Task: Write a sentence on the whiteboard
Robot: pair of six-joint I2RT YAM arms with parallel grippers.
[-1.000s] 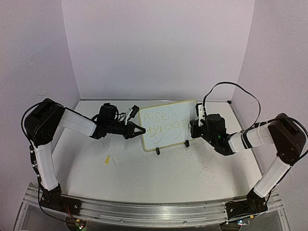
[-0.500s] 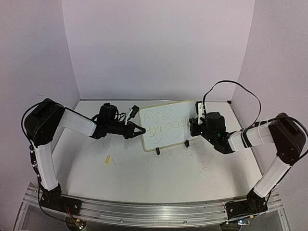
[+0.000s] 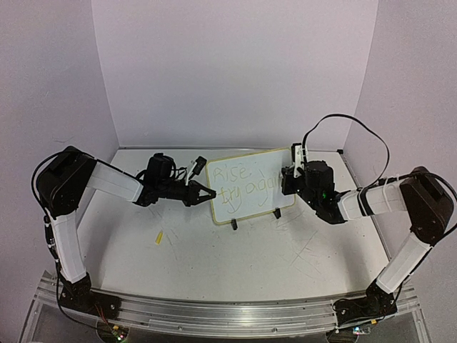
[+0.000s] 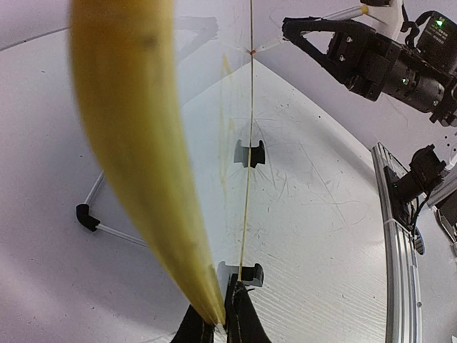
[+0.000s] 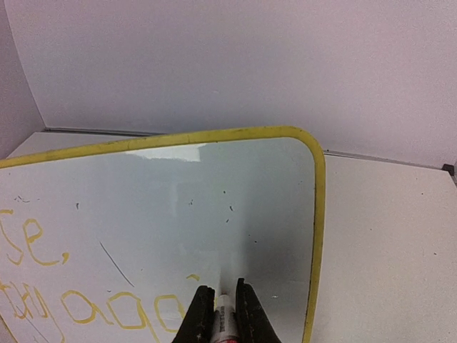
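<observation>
Two claws share this job. On the left, the left claw (image 3: 203, 193) is clenched on the left edge of the whiteboard (image 3: 265, 166), pinching its yellow rim. It should grip tight and not wiggle, so the board does not tip or slide when the pen pushes on it.

In the middle of the surface (image 3: 235, 264), the whiteboard stands up on two little black feet (image 3: 233, 224). Yellow words (image 3: 245, 184) sit on it in two rows. They look like "Rise, try again".

On the right, the right claw (image 5: 223, 294) is grasping a marker (image 5: 224, 318). The marker points at the end of the bottom row, close to the right rim. I cannot tell if the tip touches the board. I think the last letter is being made. The pen should press softly, make small slow strokes and stop before the rim, because little room is left there.
</observation>
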